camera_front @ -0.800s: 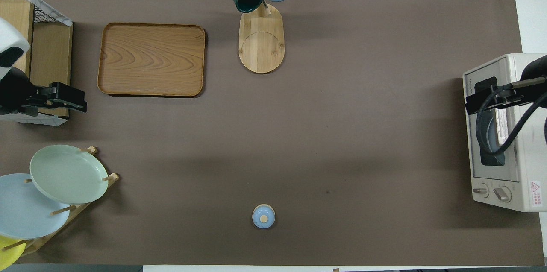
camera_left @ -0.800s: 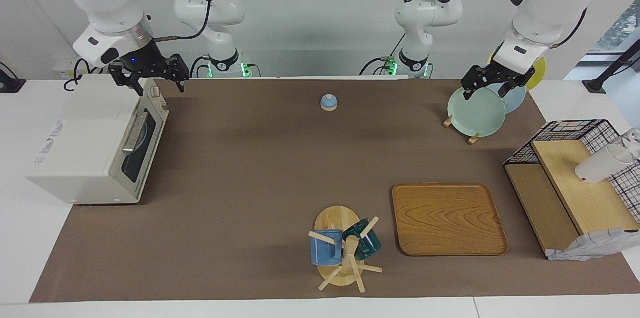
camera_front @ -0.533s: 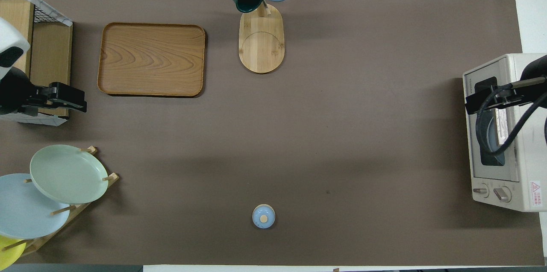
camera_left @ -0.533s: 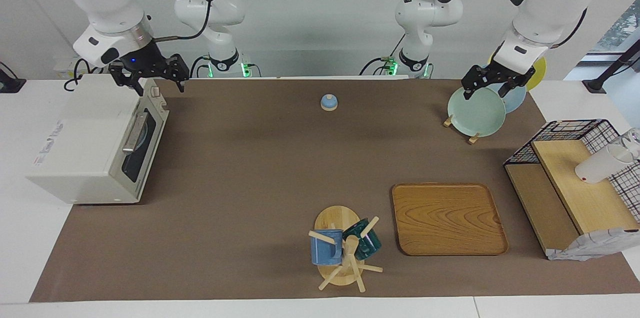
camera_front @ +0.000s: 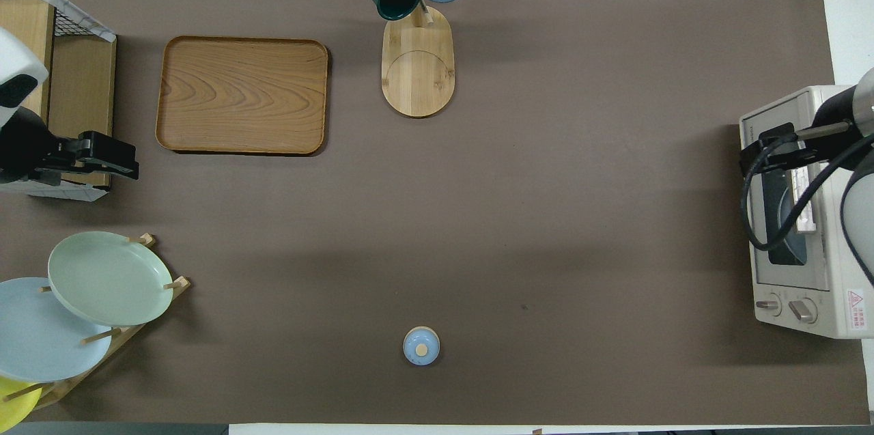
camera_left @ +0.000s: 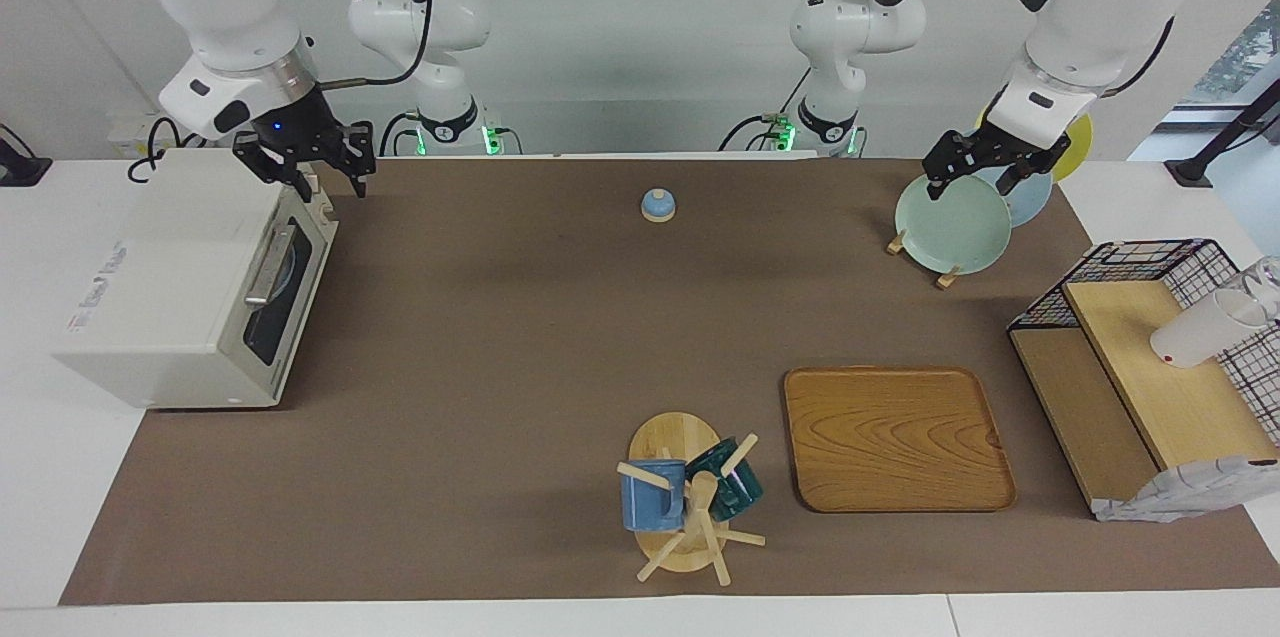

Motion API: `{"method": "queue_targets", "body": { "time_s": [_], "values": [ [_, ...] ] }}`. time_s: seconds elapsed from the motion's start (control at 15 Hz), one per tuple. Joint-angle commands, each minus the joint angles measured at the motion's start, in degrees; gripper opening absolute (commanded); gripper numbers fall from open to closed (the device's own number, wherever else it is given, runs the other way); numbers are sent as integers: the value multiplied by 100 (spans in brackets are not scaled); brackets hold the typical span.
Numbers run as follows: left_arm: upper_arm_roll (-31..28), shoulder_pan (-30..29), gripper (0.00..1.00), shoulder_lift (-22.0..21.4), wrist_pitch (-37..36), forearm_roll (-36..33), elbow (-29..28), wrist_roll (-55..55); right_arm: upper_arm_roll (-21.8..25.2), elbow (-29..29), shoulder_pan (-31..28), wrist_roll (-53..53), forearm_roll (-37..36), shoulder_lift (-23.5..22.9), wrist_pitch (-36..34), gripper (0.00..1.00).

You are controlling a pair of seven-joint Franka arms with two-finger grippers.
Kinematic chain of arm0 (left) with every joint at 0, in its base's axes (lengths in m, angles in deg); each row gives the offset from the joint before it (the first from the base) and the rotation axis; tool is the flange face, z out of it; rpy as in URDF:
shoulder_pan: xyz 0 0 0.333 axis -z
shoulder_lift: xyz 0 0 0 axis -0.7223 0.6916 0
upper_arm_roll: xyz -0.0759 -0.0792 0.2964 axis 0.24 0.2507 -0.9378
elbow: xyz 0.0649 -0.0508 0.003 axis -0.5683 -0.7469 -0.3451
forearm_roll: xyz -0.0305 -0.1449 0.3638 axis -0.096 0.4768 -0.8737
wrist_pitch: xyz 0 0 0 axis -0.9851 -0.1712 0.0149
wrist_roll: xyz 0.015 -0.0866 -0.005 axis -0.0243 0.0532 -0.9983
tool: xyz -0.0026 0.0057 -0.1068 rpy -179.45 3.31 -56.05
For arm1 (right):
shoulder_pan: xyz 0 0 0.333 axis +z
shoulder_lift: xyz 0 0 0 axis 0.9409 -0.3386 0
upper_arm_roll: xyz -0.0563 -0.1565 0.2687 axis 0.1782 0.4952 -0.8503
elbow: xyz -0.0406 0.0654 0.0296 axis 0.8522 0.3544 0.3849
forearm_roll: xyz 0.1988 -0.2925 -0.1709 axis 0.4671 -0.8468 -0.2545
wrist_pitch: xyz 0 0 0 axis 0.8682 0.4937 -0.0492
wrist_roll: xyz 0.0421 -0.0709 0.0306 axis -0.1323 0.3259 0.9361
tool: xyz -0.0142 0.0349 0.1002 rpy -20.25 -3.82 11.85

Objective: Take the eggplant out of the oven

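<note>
Two claws are up in the air. Under the right gripper (camera_left: 305,172), fingers closing, sits the oven (camera_left: 190,287) with its door shut. No eggplant shows. The left gripper (camera_left: 985,172), spread wide, waits between the green plate (camera_left: 950,225) and the wooden shelf.

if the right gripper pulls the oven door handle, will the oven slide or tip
The oven looks boxy and broad-based, sitting flat, so tipping seems unlikely. Its door is shut, and the handle sits high on it, so a hard pull might drag the oven along the brown mat. The right gripper hangs partly open over the oven's corner nearest the robots.
</note>
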Motion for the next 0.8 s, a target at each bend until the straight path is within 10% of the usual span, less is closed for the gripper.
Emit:
{"method": "queue_targets", "body": {
  "time_s": [0.0, 0.73],
  "values": [
    [52, -51, 100, -70, -36, -72, -6, 27, 64, -1226, -269, -112, -198, 577, 895, 0],
    [52, -78, 100, -70, -19, -72, -6, 18, 64, -2583, -1069, 152, -1051, 887, 2118, 0]
  ]
}}
